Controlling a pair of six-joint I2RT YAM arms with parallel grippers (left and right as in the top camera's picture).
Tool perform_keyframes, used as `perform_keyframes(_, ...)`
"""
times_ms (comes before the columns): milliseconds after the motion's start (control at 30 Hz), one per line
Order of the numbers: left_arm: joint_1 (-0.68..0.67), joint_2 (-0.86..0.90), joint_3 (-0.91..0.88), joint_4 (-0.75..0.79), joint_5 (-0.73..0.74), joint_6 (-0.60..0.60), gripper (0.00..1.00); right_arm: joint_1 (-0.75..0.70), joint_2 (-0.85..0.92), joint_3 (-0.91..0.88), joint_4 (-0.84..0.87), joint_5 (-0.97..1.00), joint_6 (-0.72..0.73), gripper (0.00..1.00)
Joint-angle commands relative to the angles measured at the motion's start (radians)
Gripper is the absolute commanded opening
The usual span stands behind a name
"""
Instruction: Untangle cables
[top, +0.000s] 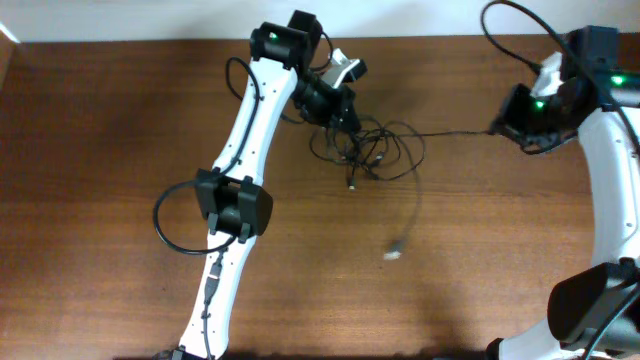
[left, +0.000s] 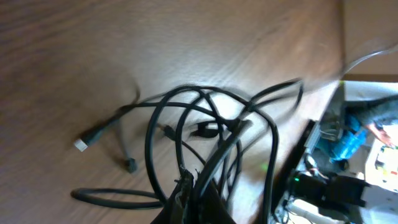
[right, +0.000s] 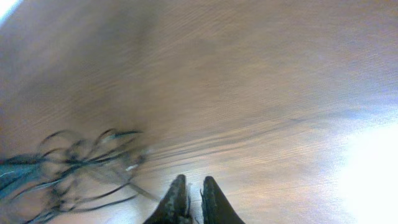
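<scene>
Tangled cables (top: 365, 150) heaped mid-tabletop (top: 100, 150); left claw (left: 189, 190) closed, pinching the heap's top edge; right claw (right: 194, 196) near-closed on one strand pulled taut rightward. Loose plug (top: 395, 253) lies apart, below.

A tangle of thin black cables (top: 365, 150) cluttered the upper middle of the brown wooden table (top: 90, 260), with the white left arm (top: 245, 125) slanting beside it. One taut strand (top: 450, 133) barred the gap toward the right gripper (right: 194, 182). Below, bare wood lay open around a loose pale-tipped plug (top: 395, 253).
</scene>
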Motion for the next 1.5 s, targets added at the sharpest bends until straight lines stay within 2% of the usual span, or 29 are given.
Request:
perform_keyframes(0, 0.021, -0.026, 0.01, -0.005, -0.059, 0.024, 0.0, -0.027, -0.041, 0.008, -0.032, 0.134, -0.013, 0.19)
perform_keyframes(33, 0.021, -0.026, 0.01, -0.005, -0.056, 0.024, 0.0, -0.025, -0.041, 0.008, -0.043, 0.127, -0.021, 0.3)
perform_keyframes(100, 0.021, -0.038, 0.01, -0.005, -0.055, 0.024, 0.0, -0.025, -0.041, 0.008, -0.053, 0.022, -0.088, 0.47)
perform_keyframes(200, 0.021, -0.118, 0.01, -0.004, -0.014, 0.053, 0.0, -0.02, -0.041, 0.008, -0.041, -0.315, -0.261, 0.59)
perform_keyframes(300, 0.021, -0.246, 0.01, -0.001, 0.14, 0.14, 0.0, 0.033, -0.041, 0.008, -0.018, -0.462, -0.307, 0.63)
perform_keyframes(433, 0.022, -0.381, 0.01, 0.008, 0.226, 0.14, 0.0, 0.123, -0.041, 0.008, 0.056, -0.524, -0.296, 0.67)
perform_keyframes(600, 0.022, -0.42, 0.01, 0.022, 0.321, 0.139, 0.0, 0.166, -0.041, 0.008, 0.173, -0.665, -0.251, 0.68)
perform_keyframes(733, 0.023, -0.42, 0.01, 0.045, 0.391, 0.139, 0.0, 0.182, -0.041, 0.008, 0.16, -0.658, -0.262, 0.72)
perform_keyframes(800, 0.024, -0.42, 0.01, 0.071, 0.492, 0.139, 0.0, 0.228, -0.027, 0.007, 0.156, -0.549, -0.249, 0.72)
perform_keyframes(867, 0.026, -0.42, 0.01, 0.078, 0.581, 0.139, 0.0, 0.251, 0.002, 0.008, 0.192, -0.51, -0.202, 0.71)
perform_keyframes(967, 0.038, -0.42, 0.01, 0.079, 0.713, 0.139, 0.0, 0.257, 0.043, 0.007, 0.282, -0.425, -0.026, 0.59)
perform_keyframes(1067, 0.067, -0.422, 0.01, 0.087, 0.809, 0.135, 0.0, 0.255, 0.074, 0.006, 0.326, -0.304, 0.15, 0.41)
perform_keyframes(1133, 0.097, -0.432, 0.011, 0.102, 0.809, 0.129, 0.0, 0.255, 0.093, 0.006, 0.322, -0.285, 0.155, 0.3)
perform_keyframes(1233, 0.158, -0.481, 0.01, 0.257, 0.809, 0.013, 0.0, 0.255, 0.119, 0.006, 0.279, -0.247, 0.153, 0.13)
perform_keyframes(1267, 0.192, -0.516, 0.01, 0.381, 0.809, -0.055, 0.0, 0.255, 0.134, 0.006, 0.251, -0.214, 0.146, 0.11)
perform_keyframes(1333, 0.23, -0.553, 0.01, 0.492, 0.798, -0.103, 0.0, 0.255, 0.154, 0.006, 0.221, -0.183, 0.143, 0.08)
perform_keyframes(1367, 0.268, -0.585, 0.01, 0.55, 0.726, -0.154, 0.0, 0.255, 0.165, 0.006, 0.208, -0.167, 0.139, 0.06)
perform_keyframes(1467, 0.341, -0.633, 0.01, 0.546, 0.447, -0.242, 0.0, 0.255, 0.17, 0.006, 0.19, -0.14, 0.131, 0.06)
